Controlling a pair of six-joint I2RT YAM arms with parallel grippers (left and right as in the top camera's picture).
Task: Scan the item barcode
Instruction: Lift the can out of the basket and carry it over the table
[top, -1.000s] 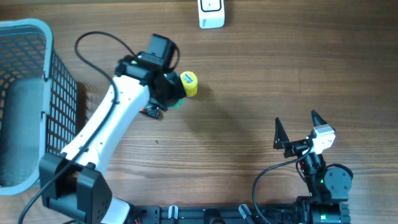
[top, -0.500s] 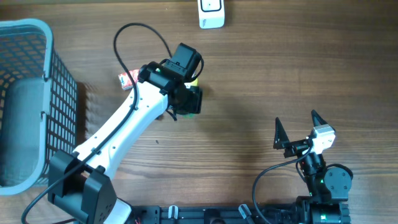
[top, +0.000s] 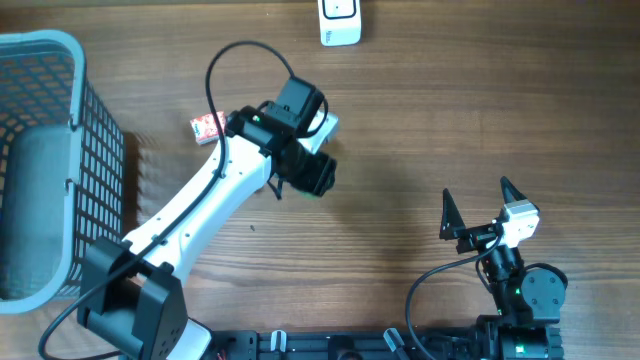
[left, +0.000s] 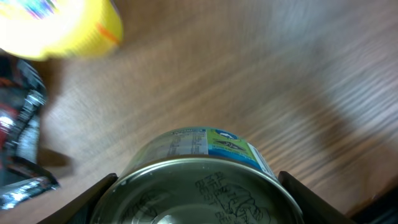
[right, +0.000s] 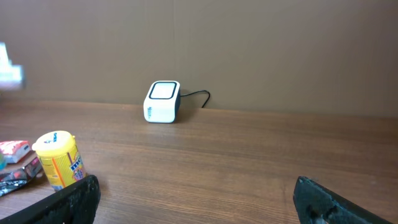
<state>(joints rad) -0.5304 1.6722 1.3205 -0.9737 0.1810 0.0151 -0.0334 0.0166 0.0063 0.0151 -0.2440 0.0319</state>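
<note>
While the left pincer (top: 312, 176) grips the tin can (left: 199, 180) by its sides, the wrist view shows the can's embossed metal end toward the camera and a strip of green-and-blue label above it; no barcode is legible there. The can sits in the grasp over mid-worktop (top: 420, 120), well apart from the white scanner (top: 340, 22) at the far edge. The right pincer (top: 478, 205) is parked near the robot base, fingers spread wide, holding nothing. Step in hand, as I judge it: lower the can to the worktop and release it. To do it well, travel down and toward the near edge and pass clear of the yellow tub (right: 57, 158) nearby and the red packet (top: 207, 127). Lower the can until it rests on the worktop, then open the fingers. Smooth round metal may slip or twist, so the clamp wants to be firm while lowering.
</note>
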